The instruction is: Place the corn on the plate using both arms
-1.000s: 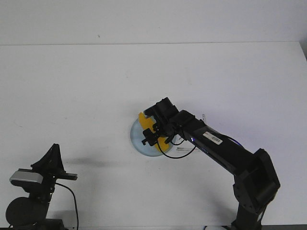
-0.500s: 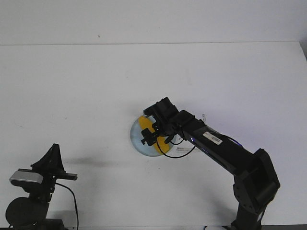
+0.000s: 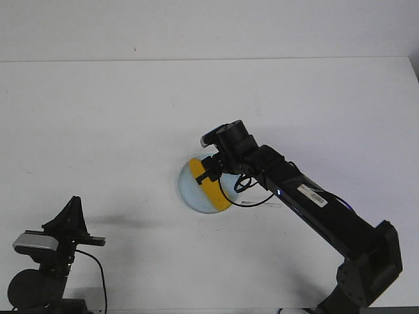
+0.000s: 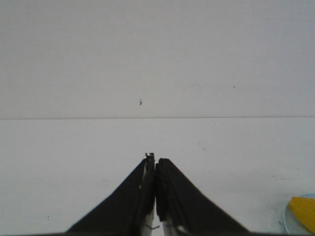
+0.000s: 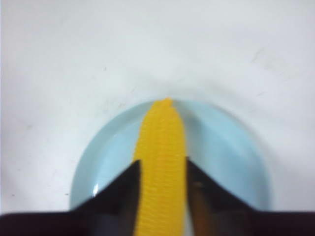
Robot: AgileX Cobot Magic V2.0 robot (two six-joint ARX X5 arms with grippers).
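The yellow corn (image 3: 213, 186) lies across the pale blue plate (image 3: 188, 190) near the table's middle. My right gripper (image 3: 209, 173) is over the corn, with its fingers above the cob. In the right wrist view the corn (image 5: 161, 147) runs between the fingers (image 5: 120, 194), its tapered tip pointing at the plate's (image 5: 224, 157) far rim. My left gripper (image 4: 155, 162) is shut and empty over bare table at the front left, far from the plate. The plate's edge and the corn's end (image 4: 304, 211) show in a corner of that view.
The white table ends at a straight far edge (image 3: 209, 60). The left arm's base and camera (image 3: 46, 252) sit at the front left corner. The right arm (image 3: 314, 203) stretches from the front right to the plate, with a loose cable (image 3: 245, 190) beside it.
My right gripper rose above the corn, which still lies on the plate. The right arm's elbow and wrist have risen and stretched out. The left arm has not moved.
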